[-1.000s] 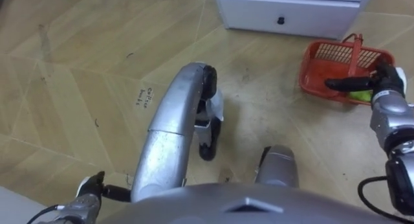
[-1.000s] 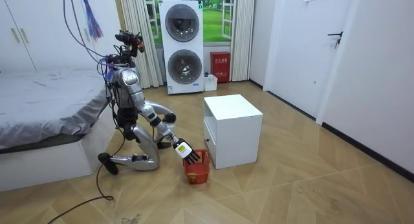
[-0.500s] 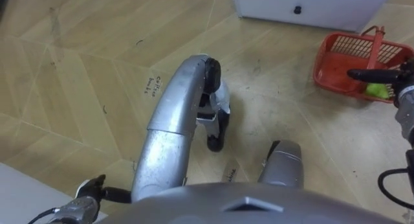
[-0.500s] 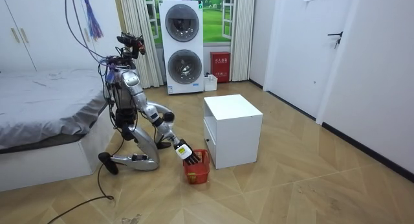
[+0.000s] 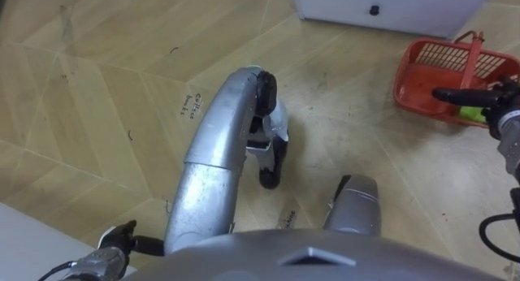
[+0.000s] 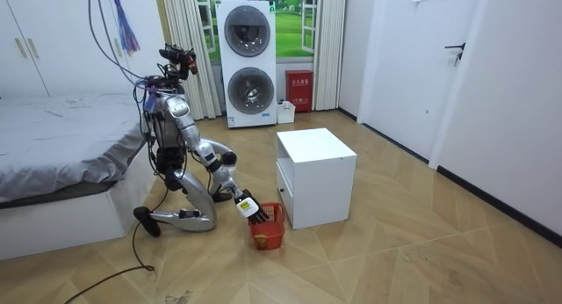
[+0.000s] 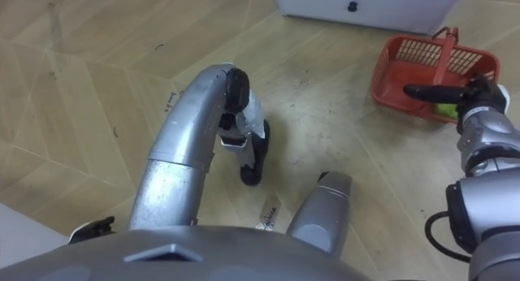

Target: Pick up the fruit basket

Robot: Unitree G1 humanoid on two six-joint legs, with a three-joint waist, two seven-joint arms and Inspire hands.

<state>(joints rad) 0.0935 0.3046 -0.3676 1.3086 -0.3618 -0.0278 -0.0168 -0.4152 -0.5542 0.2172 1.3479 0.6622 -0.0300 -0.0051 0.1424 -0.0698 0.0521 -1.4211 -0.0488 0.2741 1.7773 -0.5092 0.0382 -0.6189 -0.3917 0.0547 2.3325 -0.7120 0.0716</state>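
Right eye view: straight-fingered right hand (image 7: 479,94) across red basket (image 7: 404,67); unreadable floor scrawl (image 5: 192,107).

Bright, even indoor light — soft shadow beside white cabinet (image 6: 316,177), mild sheen on wooden floor (image 6: 395,251).

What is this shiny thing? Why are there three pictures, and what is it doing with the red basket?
It is a robot shaped like a person, kneeling on the floor between a bed and a white cabinet. One picture comes from a camera across the room. The other two come from the robot's own eyes, looking down. A red basket sits on the floor with a yellow-green fruit inside. The robot's right hand reaches over the basket with straight fingers, holding nothing yet. Its left hand shows at the lower left.
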